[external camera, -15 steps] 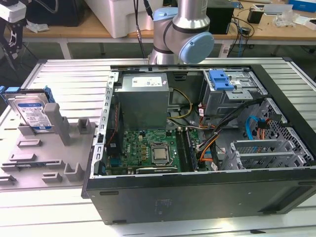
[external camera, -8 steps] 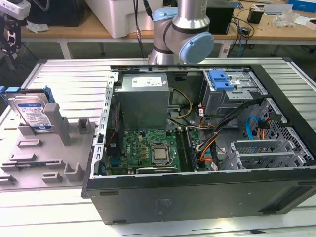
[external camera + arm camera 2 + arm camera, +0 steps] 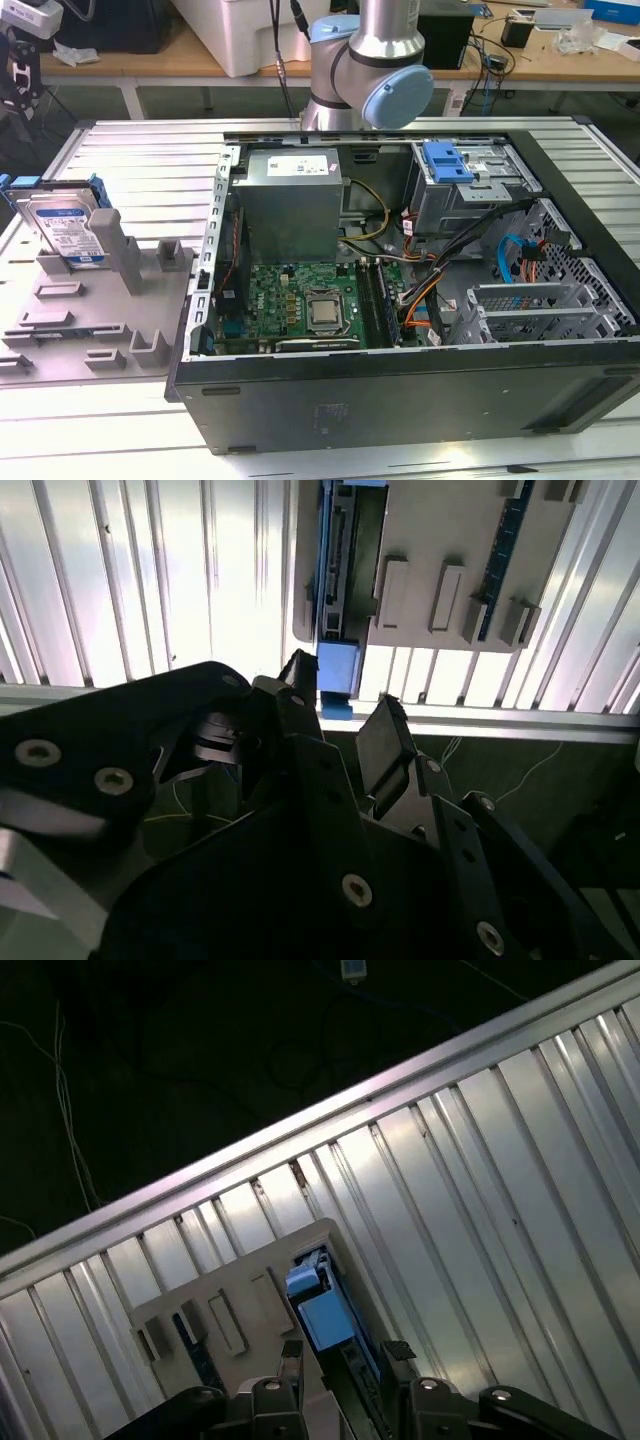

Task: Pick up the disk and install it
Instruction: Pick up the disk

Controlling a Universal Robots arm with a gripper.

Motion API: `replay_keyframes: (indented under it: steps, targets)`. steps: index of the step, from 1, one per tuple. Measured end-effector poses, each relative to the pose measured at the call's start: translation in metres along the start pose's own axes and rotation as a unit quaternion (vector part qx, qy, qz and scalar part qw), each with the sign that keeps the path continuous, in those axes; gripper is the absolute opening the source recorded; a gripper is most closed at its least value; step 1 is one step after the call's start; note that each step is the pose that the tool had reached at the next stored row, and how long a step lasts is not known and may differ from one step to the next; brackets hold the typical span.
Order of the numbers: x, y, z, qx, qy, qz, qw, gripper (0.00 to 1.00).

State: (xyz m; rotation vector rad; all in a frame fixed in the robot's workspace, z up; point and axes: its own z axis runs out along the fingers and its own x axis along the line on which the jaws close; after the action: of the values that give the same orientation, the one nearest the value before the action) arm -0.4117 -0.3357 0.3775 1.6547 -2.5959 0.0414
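The disk (image 3: 64,228), a flat silver rectangular hard drive with a white-and-blue label in a blue plastic carrier, stands on edge in a slot of the grey moulded plastic fixture (image 3: 100,322), at the fixture's corner on the exterior view's left. In the second wrist view the black two-fingered gripper (image 3: 342,712) hangs over that slot, apart from the disk. Its jaws are parted wider than the disk is thick and hold nothing. The disk's thin edge runs in line with the gap, so a finger lies off each flat face. The fixture rests on a ribbed silver aluminium table (image 3: 130,150), close to its edge. An open black computer case (image 3: 400,400) stands just beside the fixture, on the exterior view's right.
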Motion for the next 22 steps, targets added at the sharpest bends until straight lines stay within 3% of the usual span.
replay_keyframes:
  steps: [2, 3, 5, 8, 10, 11, 12, 14, 19, 21, 22]
  targets:
    - [0.0, -0.0001, -0.0001, 0.0024, 0.0003, -0.024, 0.9997, 0.44]
    - [0.0, -0.0001, 0.0, 0.004, 0.0004, -0.044, 0.999, 0.44]
    - [0.0, -0.0001, -0.0001, 0.0054, 0.0006, -0.064, 0.998, 0.44]
    - [0.0, -0.0001, -0.0001, 0.0077, 0.0008, -0.095, 0.9954, 0.44]
    - [0.0, -0.0001, -0.0001, 0.0092, 0.0009, -0.115, 0.9933, 0.44]
    - [0.0, -0.0001, -0.0001, 0.0103, 0.0011, -0.13, 0.9915, 0.44]
    - [0.0, -0.0001, -0.0001, 0.012, 0.0013, -0.152, 0.9882, 0.44]
    - [0.0001, 0.0003, 0.0, 0.0133, 0.0017, -0.17, 0.9854, 0.44]
    - [0.0009, 0.0017, 0.0, 0.0133, 0.0018, -0.171, 0.9852, 0.44]
    - [0.0015, 0.0028, 0.0001, 0.0136, 0.0019, -0.176, 0.9843, 0.44]
    - [0.0015, 0.0029, 0.0001, 0.0141, 0.0019, -0.184, 0.9829, 0.44]
